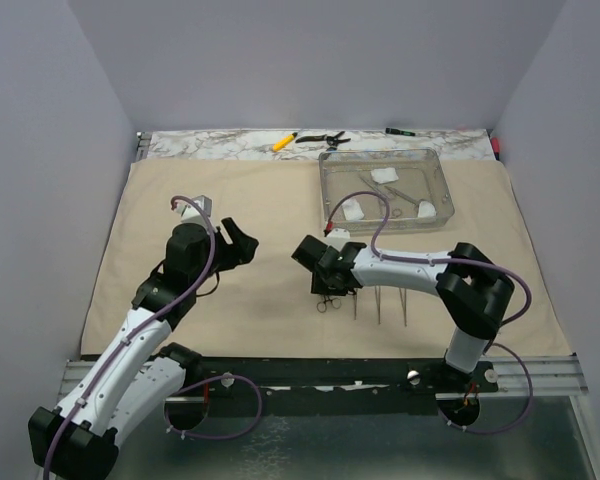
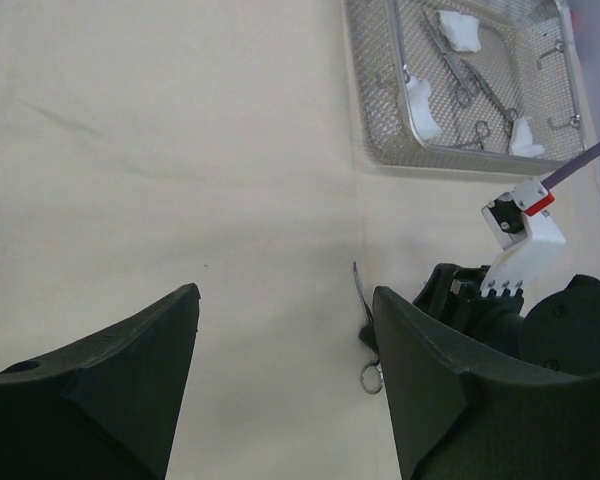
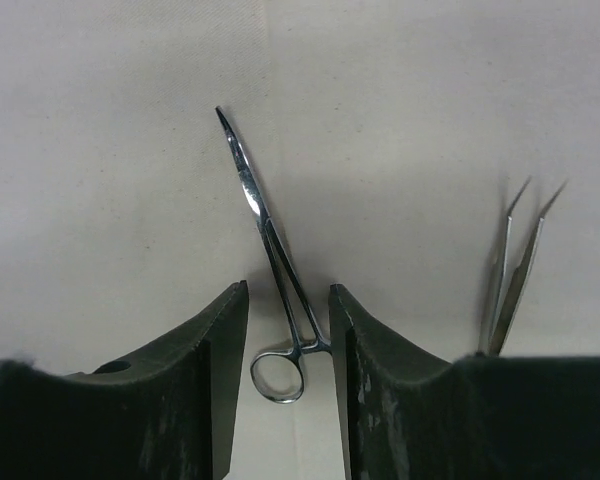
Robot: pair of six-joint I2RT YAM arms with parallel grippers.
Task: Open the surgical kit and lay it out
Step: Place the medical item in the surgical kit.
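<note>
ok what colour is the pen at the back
The pen is yellow; top view shows it best.

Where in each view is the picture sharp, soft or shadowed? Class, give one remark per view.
Top external: the light is even and flat, the clamp shows very small, and the mesh tray has a faint sheen. Left wrist: the left gripper looms dark and soft-edged in the foreground. Right wrist: the clamp is sharp, with a soft shadow on the cloth beside it.

clamp lies on cloth inside the parted pincer.
</note>
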